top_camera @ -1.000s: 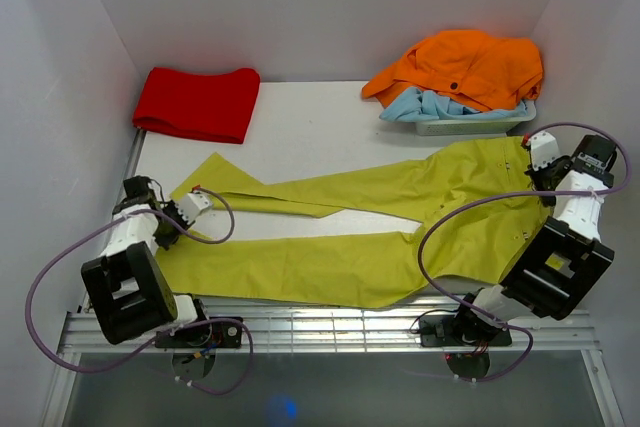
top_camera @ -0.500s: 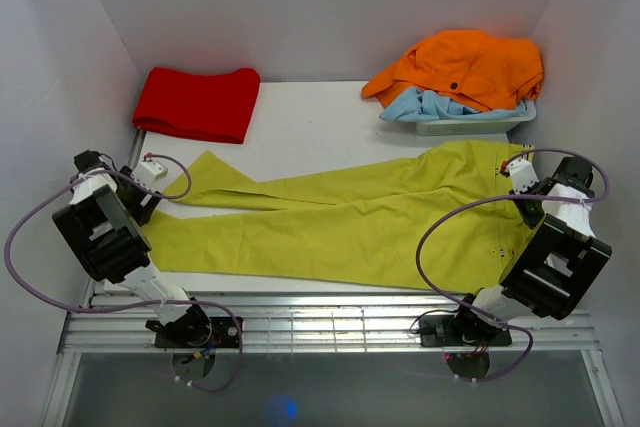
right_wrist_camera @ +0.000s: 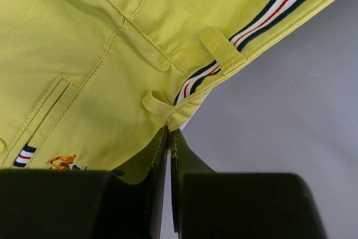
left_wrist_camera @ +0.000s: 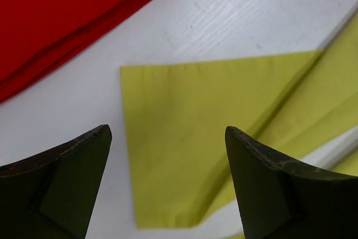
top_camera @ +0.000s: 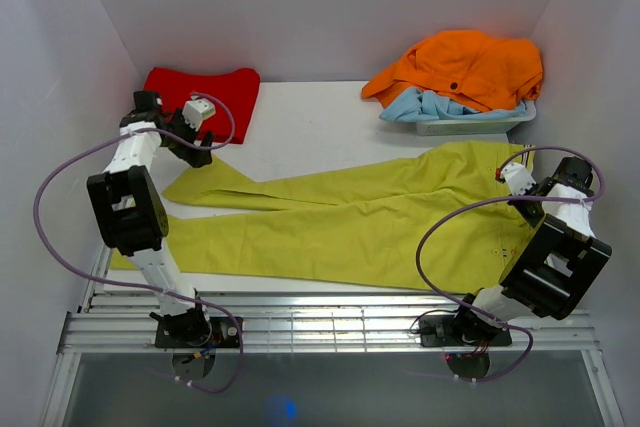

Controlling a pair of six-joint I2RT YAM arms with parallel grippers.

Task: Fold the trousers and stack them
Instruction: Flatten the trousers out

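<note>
Trousers (top_camera: pixel 340 227) — waistband seemingly pinched by right hand (right_wrist_camera: pixel 169 138) | hem under spread left hand (left_wrist_camera: pixel 168 132)

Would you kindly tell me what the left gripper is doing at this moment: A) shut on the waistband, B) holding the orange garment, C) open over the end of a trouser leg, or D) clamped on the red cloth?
C: in the left wrist view the left gripper has its fingers wide apart, with the flat leg end of the trousers showing between them.

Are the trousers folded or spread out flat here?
Spread out, not folded: the trousers lie with both legs side by side, stretched full length across the table, with no crosswise fold.
</note>
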